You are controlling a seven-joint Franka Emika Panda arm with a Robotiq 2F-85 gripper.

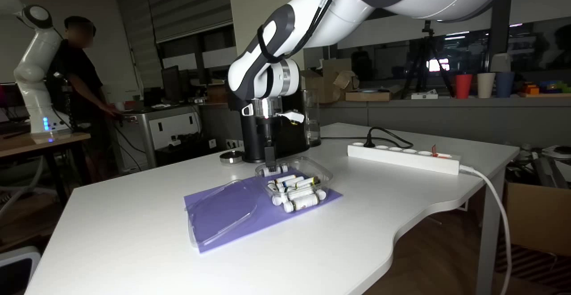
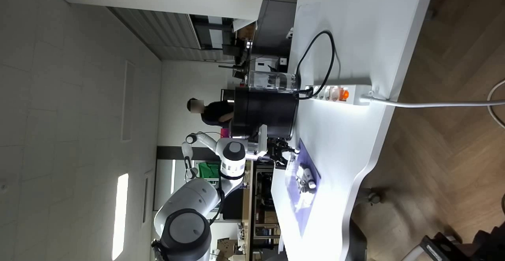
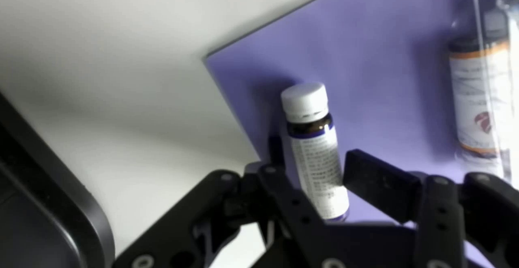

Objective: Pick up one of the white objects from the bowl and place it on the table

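I've got the jaws parted, and the small brown bottle with the white cap and white label [image 3: 318,166] is right there between them, lying on its side. In the wrist view I see a sliver of purple along one flank; on the opposite flank I can't tell whether the jaws touch it. It's just inside a corner of the flat purple sheet [image 1: 267,219], nearer the straight back edge of the smooth white table [image 1: 134,223] than the curved edge. More white-labelled bottles [image 1: 304,202] cluster at the clear plastic tub [image 1: 324,172].
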